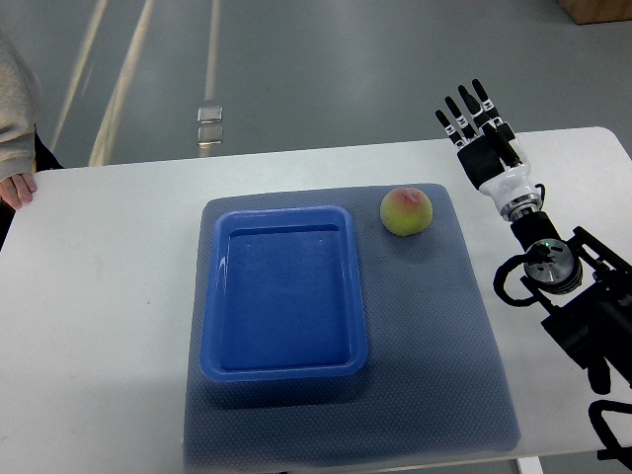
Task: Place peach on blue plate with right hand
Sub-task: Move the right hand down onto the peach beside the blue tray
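The right hand [481, 138] hovers with fingers [462, 114] extended, holding nothing. The peach [407, 211] sits on the grey mat [434, 326], just beside the blue plate [284, 292]. Approach from above, and close evenly around its widest part.

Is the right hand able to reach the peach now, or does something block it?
Probably yes. The right hand is open, raised right of the peach, and nothing stands between them; the blue plate lies on the peach's other side.
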Available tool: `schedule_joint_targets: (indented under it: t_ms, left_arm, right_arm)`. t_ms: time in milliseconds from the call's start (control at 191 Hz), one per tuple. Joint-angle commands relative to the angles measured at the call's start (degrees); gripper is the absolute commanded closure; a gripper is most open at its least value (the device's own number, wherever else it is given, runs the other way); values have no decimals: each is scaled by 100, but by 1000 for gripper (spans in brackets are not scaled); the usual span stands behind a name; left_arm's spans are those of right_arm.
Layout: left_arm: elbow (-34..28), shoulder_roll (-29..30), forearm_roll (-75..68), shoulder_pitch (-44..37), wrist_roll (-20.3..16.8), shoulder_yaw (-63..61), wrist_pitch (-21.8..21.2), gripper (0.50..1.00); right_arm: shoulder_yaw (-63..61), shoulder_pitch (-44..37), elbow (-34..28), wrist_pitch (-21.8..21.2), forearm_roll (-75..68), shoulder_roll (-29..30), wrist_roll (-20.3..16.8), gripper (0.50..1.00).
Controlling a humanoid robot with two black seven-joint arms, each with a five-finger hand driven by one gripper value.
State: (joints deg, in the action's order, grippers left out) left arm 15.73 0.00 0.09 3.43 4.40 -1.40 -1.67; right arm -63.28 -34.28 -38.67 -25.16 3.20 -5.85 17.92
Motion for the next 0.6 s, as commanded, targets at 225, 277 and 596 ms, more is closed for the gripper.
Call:
schedule_joint_targets:
  t_ms: [225, 277, 596]
  left_arm:
    - [-9, 0, 0, 0, -27, 0, 0, 500]
    - [-9, 0, 0, 0, -27, 0, 0, 500]
    - [0, 0, -9, 0, -27, -9, 70, 500]
  right_arm:
    - [185, -193, 0, 2, 365, -92, -43, 564]
    - [369, -387, 0, 19, 796, -215, -43, 566]
    - [3068, -1925, -9, -86, 4777, -1393, -377, 566]
